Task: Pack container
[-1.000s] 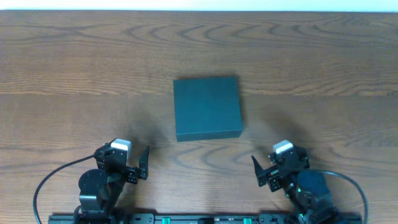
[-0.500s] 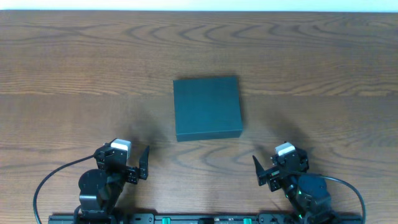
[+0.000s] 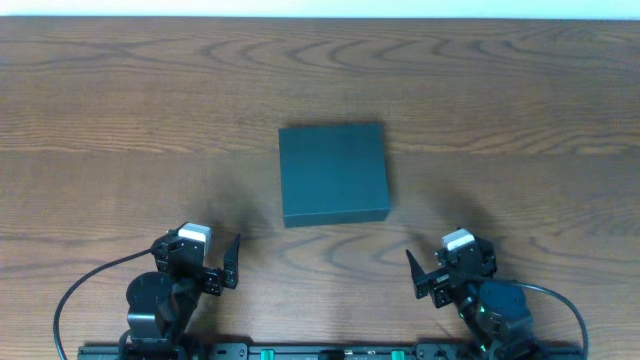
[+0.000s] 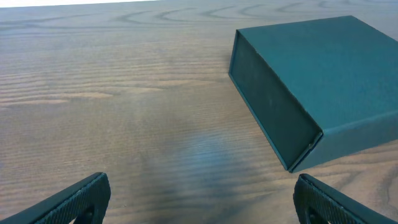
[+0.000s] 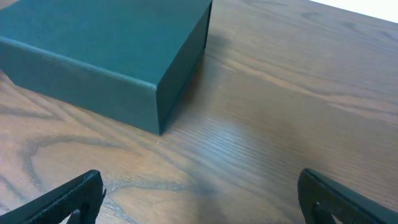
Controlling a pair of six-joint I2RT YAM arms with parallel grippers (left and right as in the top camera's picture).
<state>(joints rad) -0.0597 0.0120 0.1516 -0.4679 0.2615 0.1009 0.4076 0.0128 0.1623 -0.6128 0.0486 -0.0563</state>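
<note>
The container (image 3: 333, 172) is a dark teal-green box, lid shut, lying flat in the middle of the wooden table. It also shows at the upper right of the left wrist view (image 4: 323, 81) and at the upper left of the right wrist view (image 5: 106, 50). My left gripper (image 3: 232, 263) is open and empty near the table's front edge, left of the container; its fingers frame bare wood (image 4: 199, 202). My right gripper (image 3: 412, 272) is open and empty near the front edge, right of the container (image 5: 199, 199). No snack packets are in view.
The wooden table (image 3: 120, 110) stretches to a pale strip along the far edge. The arm bases and a black rail (image 3: 330, 350) run along the front edge.
The right arm has barely moved compared with a second ago. The left arm and the container have not moved.
</note>
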